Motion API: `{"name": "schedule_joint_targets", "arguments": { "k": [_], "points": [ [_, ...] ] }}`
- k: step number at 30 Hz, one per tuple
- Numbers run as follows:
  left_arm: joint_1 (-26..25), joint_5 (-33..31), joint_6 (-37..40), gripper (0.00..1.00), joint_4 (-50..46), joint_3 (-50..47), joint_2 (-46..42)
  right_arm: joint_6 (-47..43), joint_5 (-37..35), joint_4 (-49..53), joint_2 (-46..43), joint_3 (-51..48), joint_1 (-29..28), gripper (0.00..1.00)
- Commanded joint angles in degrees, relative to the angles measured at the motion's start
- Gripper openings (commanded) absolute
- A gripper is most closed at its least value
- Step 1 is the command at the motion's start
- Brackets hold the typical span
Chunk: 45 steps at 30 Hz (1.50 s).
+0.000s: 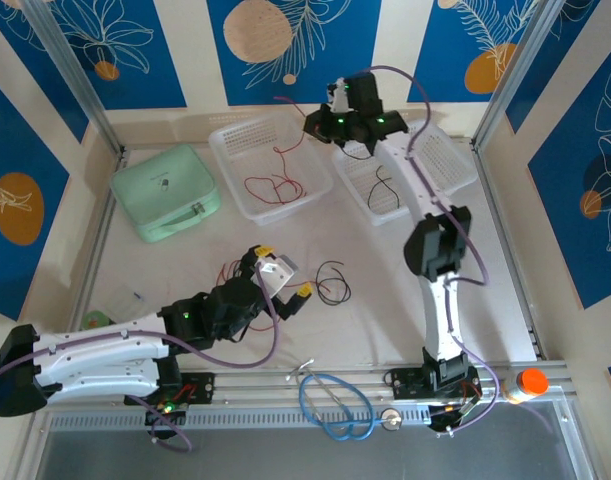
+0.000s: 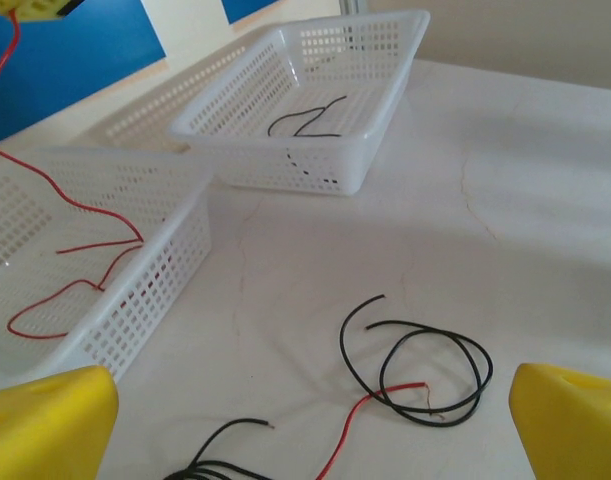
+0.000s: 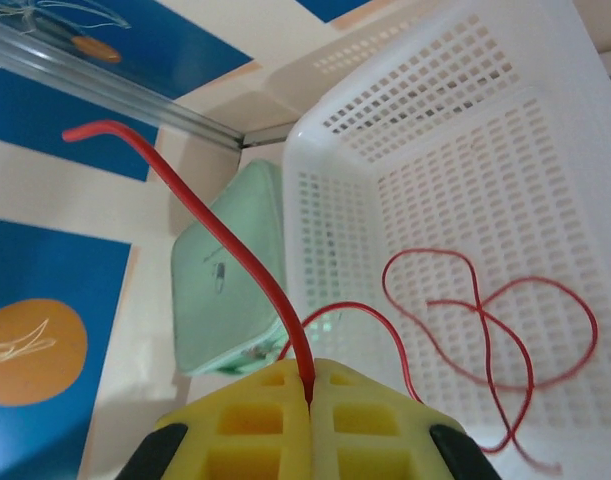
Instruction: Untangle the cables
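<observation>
The right gripper (image 3: pixel 310 385), clamped on a red wire (image 3: pixel 215 235) slanting up-left, hangs above the left basket (image 3: pixel 330 230) at the table's (image 1: pixel 385 300) far edge. The left gripper (image 1: pixel 285 272), fingers apart, faces the tangle (image 1: pixel 332 283) lying just ahead, mid-table.

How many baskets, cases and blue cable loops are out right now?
Baskets: 2 (left, right)
Case: 1
Blue cable loop: 1
Total: 4
</observation>
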<state>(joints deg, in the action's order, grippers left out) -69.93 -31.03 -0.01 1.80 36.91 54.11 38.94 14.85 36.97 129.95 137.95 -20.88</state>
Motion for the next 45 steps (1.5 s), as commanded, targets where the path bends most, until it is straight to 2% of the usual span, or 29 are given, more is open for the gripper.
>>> {"name": "schedule_joint_targets", "arguments": {
  "k": [1,2,4,6,8,10,14,18,20,25,31,36,40,45],
  "points": [
    [-0.4,-0.4,-2.8,1.0,-3.0,0.7,0.1,-3.2,-0.5,9.9,10.9,14.3,-1.4,0.0],
    [-0.4,-0.1,-2.9,1.0,-3.6,1.1,0.4,-3.2,-0.6,11.2,13.6,18.0,-1.6,0.01],
    [-0.4,0.3,-3.4,1.0,-5.1,2.1,0.8,-2.5,-0.6,12.5,17.3,21.9,-1.9,0.14],
    [-0.4,0.6,-3.7,1.0,-6.6,3.0,1.2,-1.7,-0.1,10.9,17.3,20.1,-2.0,0.3],
    [-0.4,1.1,-3.8,1.0,-8.3,4.1,1.4,-1.7,-0.3,9.1,15.7,16.9,-2.2,0.41],
    [-0.4,1.8,-4.0,1.0,-10.0,5.1,1.8,-2.7,-0.9,8.3,13.6,14.6,-2.6,0.47],
    [-0.4,3.4,-5.1,0.99,-13.5,8.2,4.0,-5.1,-2.2,10.8,9.4,14.5,-2.5,0.53],
    [-0.3,6.4,-7.8,0.96,-18.3,13.1,9.4,-8.0,-6.5,14.8,1.2,10.0,-2.5,0.52],
    [0.2,8.1,-10.4,0.89,-21.8,16.6,13.3,-8.7,-9.2,15.1,-5.2,3.3,-2.4,0.51],
    [4.4,17.0,-16.0,0.71,-27.9,24.9,24.7,-8.9,-14.3,6.3,-27.8,-25.4,-1.9,0.48],
    [11.5,30.7,-17.5,0.68,-25.0,30.1,38.0,-7.4,-17.6,0.8,-51.4,-52.3,-1.4,0.37],
    [16.1,37.2,-14.6,0.64,-20.2,33.4,48.0,-5.4,-17.7,1.6,-64.1,-65.3,-1.4,0.27],
    [19.3,38.4,-12.5,0.57,-19.9,37.0,54.2,-4.4,-17.4,3.5,-70.9,-71.0,-1.4,0.24],
    [20.1,33.5,-9.0,0.56,-22.0,40.5,58.0,-3.1,-17.9,4.6,-75.2,-74.5,-1.4,0.22]
  ]
}}
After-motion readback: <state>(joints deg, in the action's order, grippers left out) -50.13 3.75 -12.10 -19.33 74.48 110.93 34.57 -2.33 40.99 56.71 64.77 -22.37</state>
